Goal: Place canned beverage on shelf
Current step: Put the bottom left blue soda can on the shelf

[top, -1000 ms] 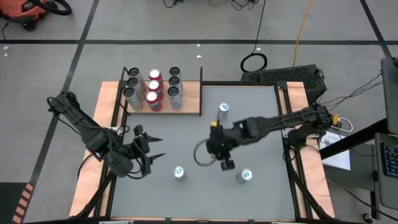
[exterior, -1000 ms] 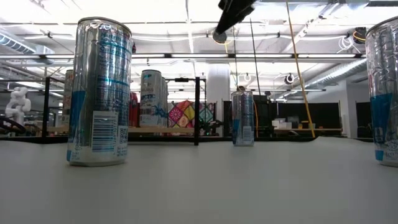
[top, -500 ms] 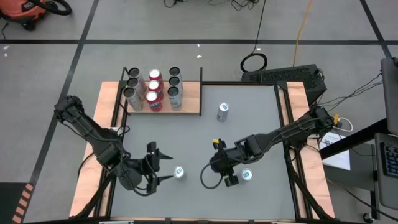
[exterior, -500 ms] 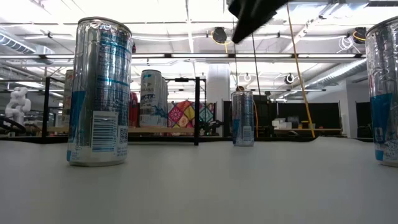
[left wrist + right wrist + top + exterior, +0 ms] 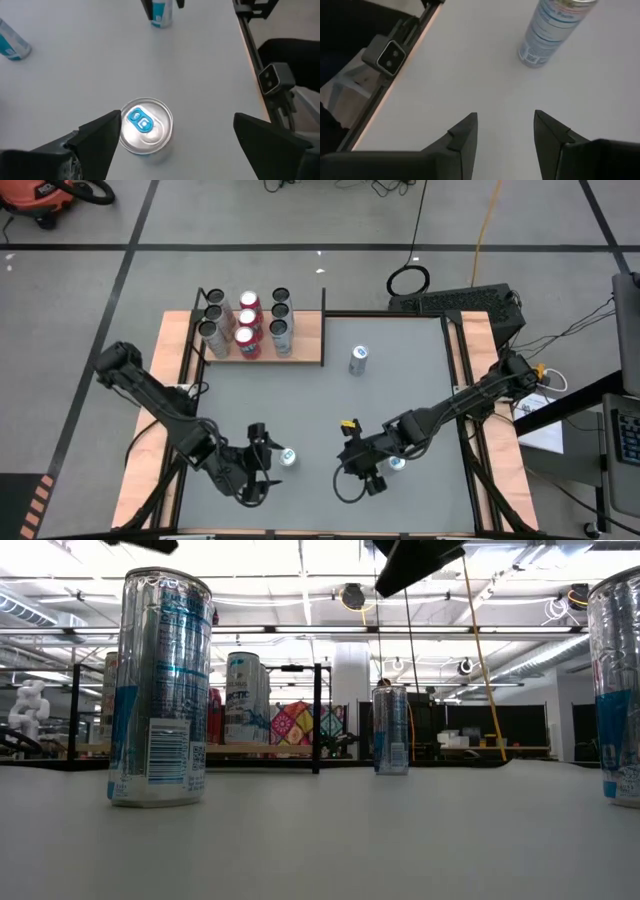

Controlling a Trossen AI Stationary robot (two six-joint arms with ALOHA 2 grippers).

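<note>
At the far left corner of the grey tabletop [image 5: 330,410], a flat light-brown wood-grain shelf with thin black metal posts [image 5: 306,340]. Crowded on its left part, a cluster of upright silver and red cans [image 5: 247,318] in 3 short rows; right part bare.

Loose on the tabletop, well apart from the shelf, 3 slim silver-and-blue cans, all upright. 1 far can [image 5: 359,358] out in the open, a little to the right of the shelf. 1 near-left can with a blue pull tab [image 5: 288,457] close to the front edge. 1 near-right can [image 5: 397,463] at about the same depth.

Left claw [image 5: 177,120] low over the front of the tabletop, spread wide, pinching nothing. Near-left can between its 2 dark fingers [image 5: 100,137], close to 1 of them and clear of the other; contact with the near one impossible to tell. Seen from straight above the can top here.

Right claw [image 5: 505,122] near the front too, just beside the near-right can, fingers parted with only bare tabletop in the gap. Nothing gripped. Ahead of it, 1 of the slim cans standing apart, and a small grey camera block [image 5: 390,56] at the table's rim.

From table height, dark parts of both arms at the upper edge only.
</note>
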